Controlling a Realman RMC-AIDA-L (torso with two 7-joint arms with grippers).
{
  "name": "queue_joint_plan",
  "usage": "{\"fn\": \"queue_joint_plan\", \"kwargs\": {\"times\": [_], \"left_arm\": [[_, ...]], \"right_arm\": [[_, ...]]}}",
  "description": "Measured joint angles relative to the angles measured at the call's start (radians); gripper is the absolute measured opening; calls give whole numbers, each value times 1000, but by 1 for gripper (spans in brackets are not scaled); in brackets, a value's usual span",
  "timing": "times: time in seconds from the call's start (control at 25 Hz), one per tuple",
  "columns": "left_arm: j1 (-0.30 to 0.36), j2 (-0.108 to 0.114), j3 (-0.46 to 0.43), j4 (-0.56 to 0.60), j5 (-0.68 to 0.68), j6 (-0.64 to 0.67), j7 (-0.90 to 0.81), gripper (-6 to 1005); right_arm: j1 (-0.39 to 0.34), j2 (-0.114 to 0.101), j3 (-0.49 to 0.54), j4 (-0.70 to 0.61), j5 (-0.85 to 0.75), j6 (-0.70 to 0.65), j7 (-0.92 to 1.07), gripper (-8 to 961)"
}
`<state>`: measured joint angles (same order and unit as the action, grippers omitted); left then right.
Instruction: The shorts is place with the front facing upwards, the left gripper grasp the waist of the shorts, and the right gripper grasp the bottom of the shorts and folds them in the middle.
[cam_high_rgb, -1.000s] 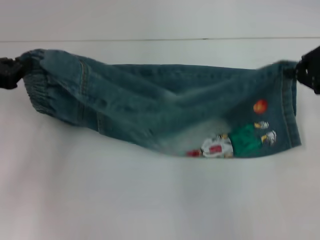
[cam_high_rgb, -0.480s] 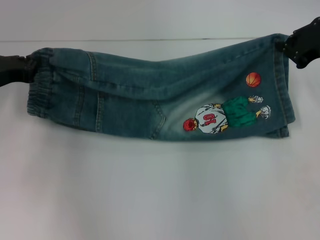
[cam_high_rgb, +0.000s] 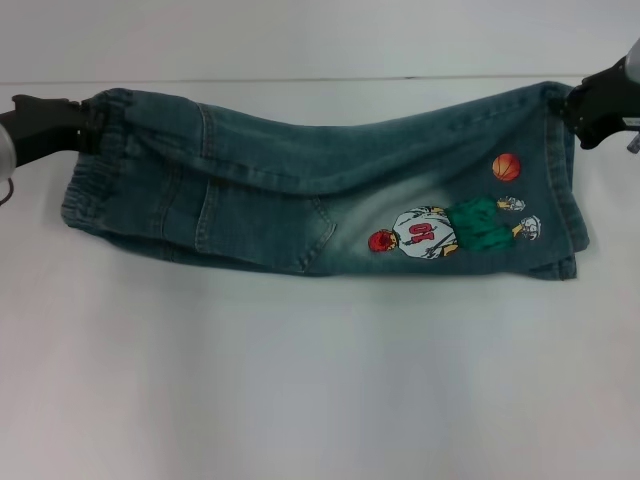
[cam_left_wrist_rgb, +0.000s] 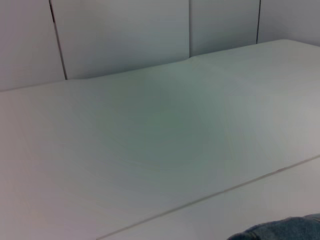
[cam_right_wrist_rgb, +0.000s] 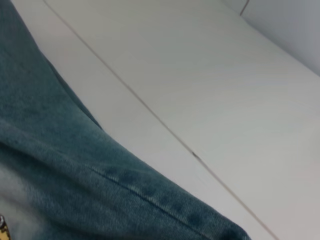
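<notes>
Nearest the robot, the white tabletop (cam_high_rgb: 320, 400) lies bare of cloth. Just beyond it hangs the lower edge of the shorts (cam_high_rgb: 300, 190), which are stretched crosswise between the two arms, folded along their length so that one leg lies over the other. The side turned up is the back: the patch pocket (cam_high_rgb: 265, 230) and the cartoon basketball-player print (cam_high_rgb: 440, 232) both show, with a small orange ball (cam_high_rgb: 507, 167) above the figure. Whether the lower edge touches the tabletop or hangs just clear I cannot tell.

Farther back, along the top fold, the left gripper (cam_high_rgb: 85, 128) has its fingers clenched on the waist of the shorts (cam_high_rgb: 95, 170), the ruffled band bunching below the grip. At the other end the right gripper (cam_high_rgb: 572, 105) pinches the bottom of the shorts (cam_high_rgb: 565, 200) at the upper corner of the hem. The right wrist view shows denim and a stitched seam close up, with bare tabletop beyond; the left wrist view shows bare tabletop and a scrap of denim at one corner.

By my judgement both grasps are made and the lengthwise fold is in place. What is left is to lay the cloth down flat, let go, and check that the two halves lie evenly.
</notes>
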<state>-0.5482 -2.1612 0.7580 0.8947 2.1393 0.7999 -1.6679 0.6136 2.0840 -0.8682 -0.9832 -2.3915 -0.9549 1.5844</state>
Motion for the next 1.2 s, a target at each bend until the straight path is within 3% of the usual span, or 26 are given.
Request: {"fn": "queue_joint_plan", "kwargs": {"times": [0.56, 0.68, 1.12, 1.2], "left_arm": [[-49, 0, 27, -65, 3, -110, 31, 183], [-76, 1, 56, -115, 8, -168, 34, 185], [-82, -4, 169, -134, 7, -245, 33, 192], [-82, -4, 182, -138, 11, -249, 32, 193]], "right_arm": [[3, 2, -26, 115, 70, 128, -62, 34], [1, 2, -31, 124, 99, 168, -74, 35], [-1, 4, -54, 154, 128, 183, -111, 35], [-4, 5, -67, 155, 127, 184, -107, 73]]}}
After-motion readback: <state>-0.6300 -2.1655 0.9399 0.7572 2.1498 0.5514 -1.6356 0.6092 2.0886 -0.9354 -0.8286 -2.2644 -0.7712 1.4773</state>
